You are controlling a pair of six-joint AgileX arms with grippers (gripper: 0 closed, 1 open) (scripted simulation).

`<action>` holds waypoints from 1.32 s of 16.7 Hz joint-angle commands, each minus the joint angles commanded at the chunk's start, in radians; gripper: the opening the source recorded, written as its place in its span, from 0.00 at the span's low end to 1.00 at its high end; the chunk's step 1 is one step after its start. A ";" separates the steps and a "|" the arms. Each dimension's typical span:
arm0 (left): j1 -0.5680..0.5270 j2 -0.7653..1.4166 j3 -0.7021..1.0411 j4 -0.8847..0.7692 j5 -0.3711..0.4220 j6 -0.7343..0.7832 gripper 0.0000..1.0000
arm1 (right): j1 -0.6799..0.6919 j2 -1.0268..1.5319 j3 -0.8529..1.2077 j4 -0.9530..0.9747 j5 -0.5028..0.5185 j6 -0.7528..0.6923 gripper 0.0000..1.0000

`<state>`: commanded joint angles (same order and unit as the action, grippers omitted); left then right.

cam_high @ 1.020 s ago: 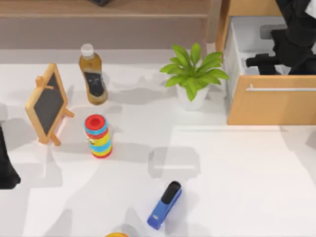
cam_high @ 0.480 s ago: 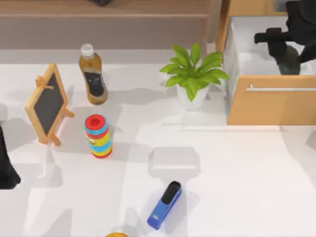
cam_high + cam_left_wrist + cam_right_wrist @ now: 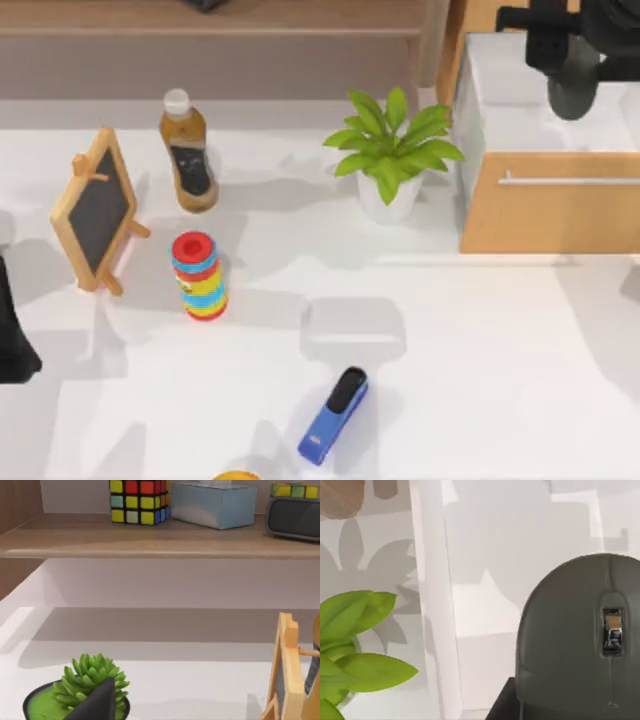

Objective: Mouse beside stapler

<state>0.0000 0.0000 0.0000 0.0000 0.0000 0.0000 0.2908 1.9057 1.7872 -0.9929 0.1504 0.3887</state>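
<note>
The mouse (image 3: 573, 88) is dark grey and rounded, held up over the open drawer (image 3: 550, 210) at the table's back right, with my right gripper (image 3: 566, 52) shut on it. In the right wrist view the mouse (image 3: 577, 640) looms large, and a black finger (image 3: 502, 705) shows beside it, with the drawer's white floor below. The stapler (image 3: 334, 415), blue with a black top arm, lies slanted near the table's front middle, far from the mouse. My left arm (image 3: 12, 335) is parked at the left edge.
A potted plant (image 3: 393, 150) stands left of the drawer. A bottle (image 3: 188, 150), a small chalkboard (image 3: 95, 210) and a striped cylinder (image 3: 198, 275) sit at the left. A yellow object (image 3: 237, 476) peeks in at the front edge. A shelf (image 3: 150, 535) runs along the back.
My right gripper has risen out of the drawer with the mouse and moved toward the back. The stapler and left arm have stayed put.
</note>
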 joint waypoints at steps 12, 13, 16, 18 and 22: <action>0.000 0.000 0.000 0.000 0.000 0.000 1.00 | 0.343 -0.226 -0.500 0.118 -0.022 0.330 0.00; 0.000 0.000 0.000 0.000 0.000 0.000 1.00 | 0.370 -0.223 -0.537 0.127 -0.028 0.349 0.00; 0.000 0.000 0.000 0.000 0.000 0.000 1.00 | 0.442 -0.207 -0.633 0.150 -0.049 0.394 0.00; 0.000 0.000 0.000 0.000 0.000 0.000 1.00 | 0.479 -0.194 -0.682 0.161 -0.063 0.415 0.00; 0.000 0.000 0.000 0.000 0.000 0.000 1.00 | 0.514 -0.178 -0.732 0.173 -0.080 0.435 0.00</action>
<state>0.0000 0.0000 0.0000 0.0000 0.0000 0.0000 0.8048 1.7273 1.0553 -0.8196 0.0706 0.8233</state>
